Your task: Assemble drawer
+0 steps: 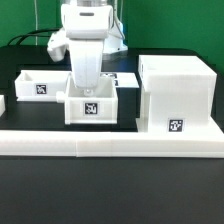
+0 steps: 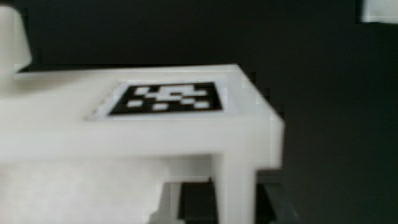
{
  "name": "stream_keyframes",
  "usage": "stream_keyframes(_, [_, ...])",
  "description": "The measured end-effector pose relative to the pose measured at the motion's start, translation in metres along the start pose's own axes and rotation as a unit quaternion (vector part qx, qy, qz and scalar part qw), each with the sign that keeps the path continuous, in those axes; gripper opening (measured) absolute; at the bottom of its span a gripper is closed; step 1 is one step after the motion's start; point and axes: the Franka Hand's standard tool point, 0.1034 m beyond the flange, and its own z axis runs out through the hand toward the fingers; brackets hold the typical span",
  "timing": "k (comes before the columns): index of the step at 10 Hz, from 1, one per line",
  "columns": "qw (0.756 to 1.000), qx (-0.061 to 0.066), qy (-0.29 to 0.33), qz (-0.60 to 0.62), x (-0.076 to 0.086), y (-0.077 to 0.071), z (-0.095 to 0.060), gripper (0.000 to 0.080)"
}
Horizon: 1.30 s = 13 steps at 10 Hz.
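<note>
Exterior view: my gripper (image 1: 85, 86) points straight down from the arm (image 1: 85, 25) and hangs over the front box (image 1: 110, 106), a small open-topped white drawer part standing upright on the black table (image 1: 100, 190). My lower end reaches down inside the box, below its rim. The box's front wall hides my fingertips, but my jaws are nearly closed and most likely hold something. The front box shows a tag (image 1: 90, 108) on the wall facing the camera. A rear box (image 1: 30, 78) of like shape, also tagged, stands behind it toward the exterior view's left, apart from it. The cabinet (image 1: 175, 85), the larger white housing, stands just beside the front box on the exterior view's right, with a tag low on its front face. A long white bar (image 1: 110, 142) lies across the table in front of all three parts. Wrist view: a white part bearing a tag on a flat face (image 2: 169, 97) fills most of the picture against the dark table. The picture is blurred, and I cannot tell which of the boxes it shows.
</note>
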Motion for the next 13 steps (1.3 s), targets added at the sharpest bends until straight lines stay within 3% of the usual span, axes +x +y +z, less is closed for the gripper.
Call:
stream_keyframes(1, [1.0,0.006,0.0,0.007,0.002,0.002,0.003,0.0038])
stream_keyframes(2, [1.0,-0.025,0.005,0.009,0.005,0.011,0.002,0.0038])
stream_keyframes(4, [0.999,-0.038,0.008,0.013,0.007,0.012,0.005,0.0038])
stream_keyframes(6, [0.999,-0.038,0.008,0.014,0.007,0.011,0.005,0.0038])
stream_keyframes(7, [0.999,-0.047,0.009,0.013,0.008,0.013,0.006,0.0038])
stream_keyframes(8, [0.999,-0.042,0.009,0.013,0.008,0.014,0.007,0.0038])
stream_keyframes(12, [0.999,-0.044,0.012,0.029,0.02,0.031,0.008,0.0038])
stream_keyframes(13, [0.998,-0.05,0.014,0.043,0.025,0.035,0.007,0.0038])
